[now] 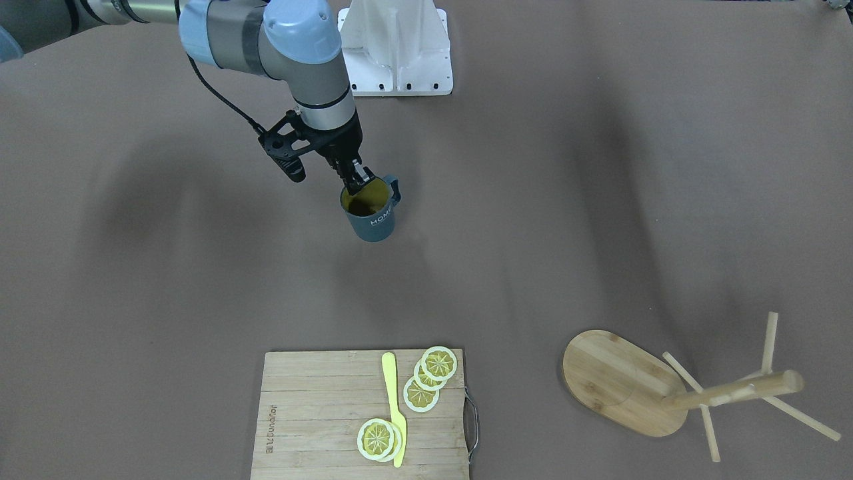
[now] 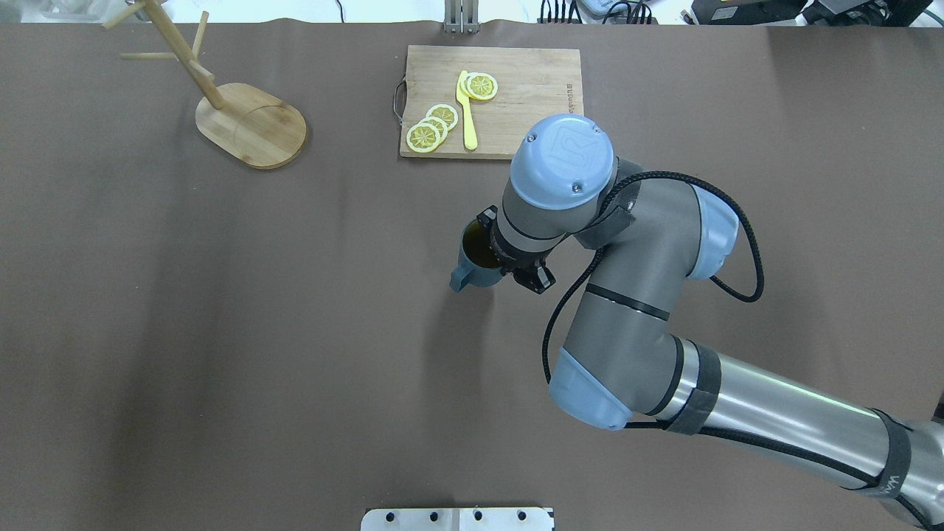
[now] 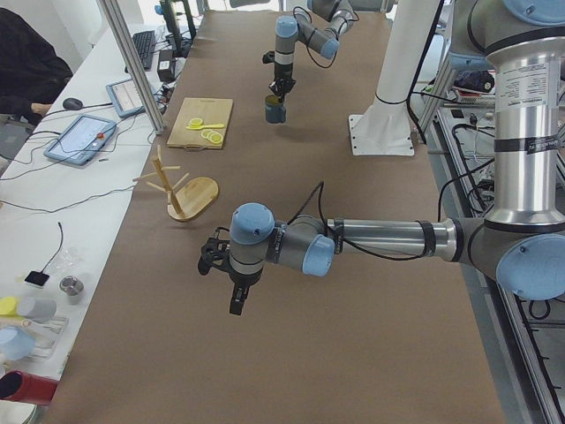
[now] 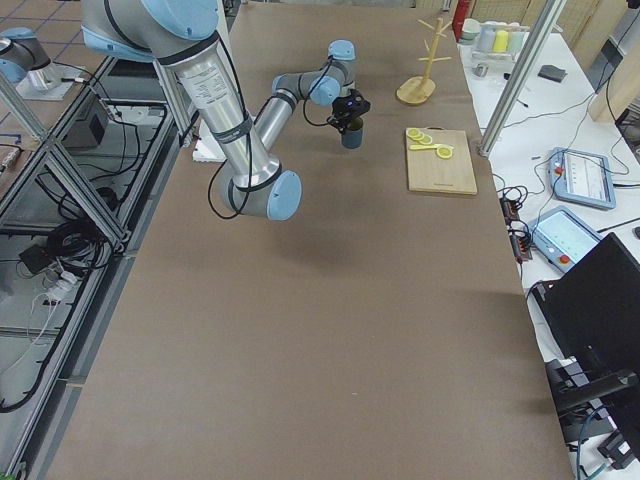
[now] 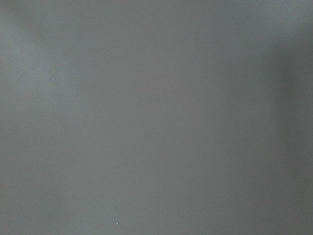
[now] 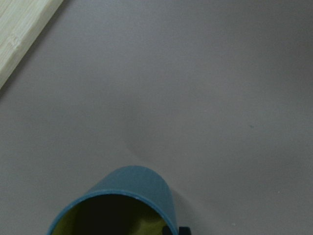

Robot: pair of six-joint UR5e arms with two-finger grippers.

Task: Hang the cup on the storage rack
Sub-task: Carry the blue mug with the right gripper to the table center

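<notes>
The slate-blue cup (image 1: 373, 217) with yellow inside and "HOME" lettering is upright near the table's middle, handle toward the robot's left. My right gripper (image 1: 357, 177) comes down from above and is shut on its rim, one finger inside. The cup also shows in the overhead view (image 2: 474, 259) and at the bottom of the right wrist view (image 6: 122, 203). I cannot tell whether it touches the table. The bamboo storage rack (image 1: 623, 383) stands upright at the far left (image 2: 251, 125), pegs bare. My left gripper (image 3: 238, 302) hovers over bare table; I cannot tell if it is open.
A wooden cutting board (image 1: 313, 413) (image 2: 527, 88) with lemon slices (image 1: 430, 373) and a yellow knife (image 1: 394, 407) lies at the far edge, beyond the cup. The white arm mount (image 1: 396, 47) stands at the robot's side. Brown table (image 1: 600, 200) lies between cup and rack.
</notes>
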